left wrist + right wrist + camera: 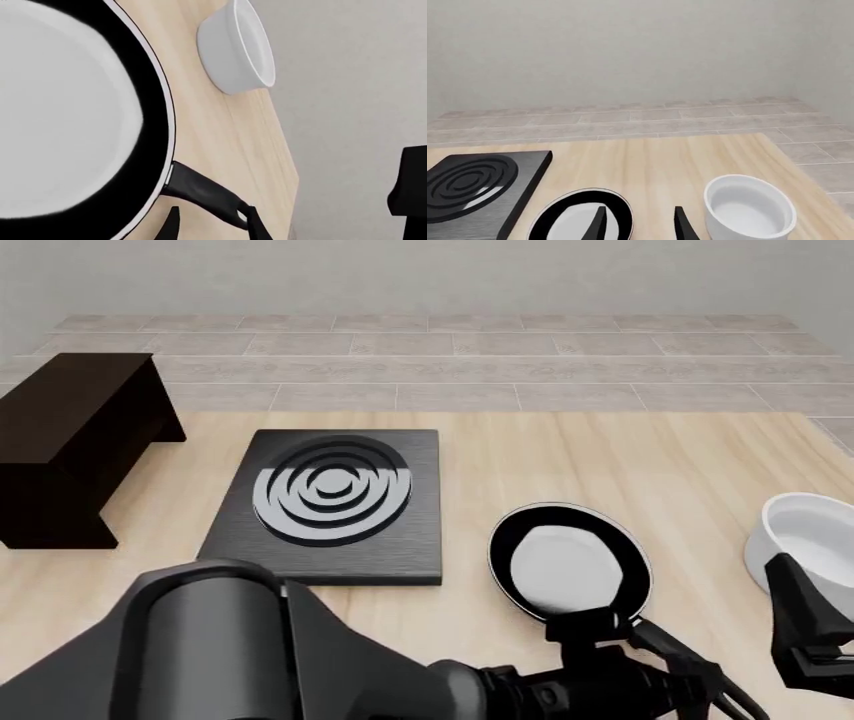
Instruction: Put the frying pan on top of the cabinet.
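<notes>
The table (641,455) is pale wood with a fine lengthwise grain, lit evenly and softly with hardly a shadow on it. Beyond the table's far edge lies a floor (441,365) of beige stone tiles set in long staggered rows with thin darker joints. The floor also shows past the table's right edge, where the same tiles run alongside it. Behind the floor, farthest from the table, rises a plain wall (627,50), light grey and faintly mottled, meeting the tiles in a straight line without a skirting.
</notes>
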`<state>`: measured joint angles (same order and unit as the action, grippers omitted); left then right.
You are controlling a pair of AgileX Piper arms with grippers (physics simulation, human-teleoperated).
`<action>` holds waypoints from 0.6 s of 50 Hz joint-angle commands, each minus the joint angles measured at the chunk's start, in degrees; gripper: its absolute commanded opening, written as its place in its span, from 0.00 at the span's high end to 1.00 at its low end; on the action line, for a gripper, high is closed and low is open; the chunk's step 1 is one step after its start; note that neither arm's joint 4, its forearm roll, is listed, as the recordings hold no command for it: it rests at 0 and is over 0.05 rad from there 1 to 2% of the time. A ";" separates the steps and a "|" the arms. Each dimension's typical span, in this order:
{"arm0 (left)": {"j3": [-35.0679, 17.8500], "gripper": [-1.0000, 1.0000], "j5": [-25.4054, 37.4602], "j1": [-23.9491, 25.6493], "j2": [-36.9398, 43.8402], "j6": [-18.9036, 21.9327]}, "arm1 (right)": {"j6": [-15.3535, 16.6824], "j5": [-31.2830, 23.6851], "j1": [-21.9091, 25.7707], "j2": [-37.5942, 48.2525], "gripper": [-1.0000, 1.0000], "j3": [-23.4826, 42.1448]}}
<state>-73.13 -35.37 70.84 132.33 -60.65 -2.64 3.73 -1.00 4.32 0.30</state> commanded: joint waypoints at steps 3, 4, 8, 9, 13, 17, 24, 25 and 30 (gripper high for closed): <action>-1.24 0.00 0.50 -0.01 0.76 0.12 | -0.11 0.10 -0.01 0.13 0.00 0.04; -1.40 0.00 0.63 -0.20 0.86 0.31 | -0.12 0.19 0.00 0.16 0.00 -0.02; -2.11 0.00 0.73 -0.40 1.73 0.06 | -0.15 0.32 -0.02 0.21 0.00 -0.16; -2.30 0.00 0.85 -0.34 1.87 0.13 | -0.17 0.32 -0.02 0.23 0.00 -0.14; -3.03 0.00 1.03 -0.31 2.55 -0.03 | -0.27 0.56 -0.08 0.61 0.00 -0.01; -3.64 0.00 1.28 -0.56 2.82 -0.13 | -0.36 0.60 -0.08 0.64 0.00 -0.02; -4.52 0.00 1.39 -0.38 3.68 -0.45 | -0.58 0.66 -0.15 0.75 0.00 0.02; -4.50 0.00 1.43 -0.28 3.58 -0.37 | -0.61 0.69 -0.18 0.80 0.00 0.05; -5.31 0.00 1.94 -0.61 4.48 -0.32 | -0.73 0.80 -0.20 0.77 0.00 -0.04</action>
<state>-77.12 -34.19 70.56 134.43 -59.70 -3.11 4.33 -1.13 4.95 0.28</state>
